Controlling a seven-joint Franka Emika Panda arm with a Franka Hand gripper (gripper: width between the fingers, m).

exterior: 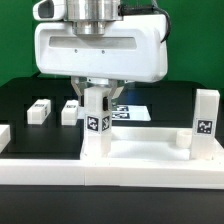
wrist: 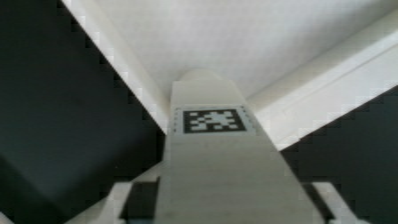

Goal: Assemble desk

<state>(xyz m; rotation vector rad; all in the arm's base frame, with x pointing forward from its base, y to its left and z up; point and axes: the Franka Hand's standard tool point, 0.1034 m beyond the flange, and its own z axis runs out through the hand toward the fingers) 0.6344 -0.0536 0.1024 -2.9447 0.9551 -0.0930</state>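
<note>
The white two-finger gripper [exterior: 98,100] hangs straight down over an upright white plastic block leg with a black-and-white square tag [exterior: 97,125], its jaws straddling the top of that leg, one finger on each side. In the wrist view the tagged leg [wrist: 215,150] fills the space between the fingers [wrist: 128,200]. The pads are pressing the leg from both sides. Below the jaws, the leg's foot meets one end of the large white plastic rectangular rimmed panel [exterior: 150,150], which lies flat on the black table [exterior: 20,95]. Well off to one side of the jaws, at the panel's other end, a second white tagged block leg [exterior: 205,122] stands upright. On the opposite side, behind the jaws, lie two small white tagged blocks, one [exterior: 38,110] and the other [exterior: 70,110], apart from each other. The marker board [exterior: 132,108] lies flat beyond the gripper.
</note>
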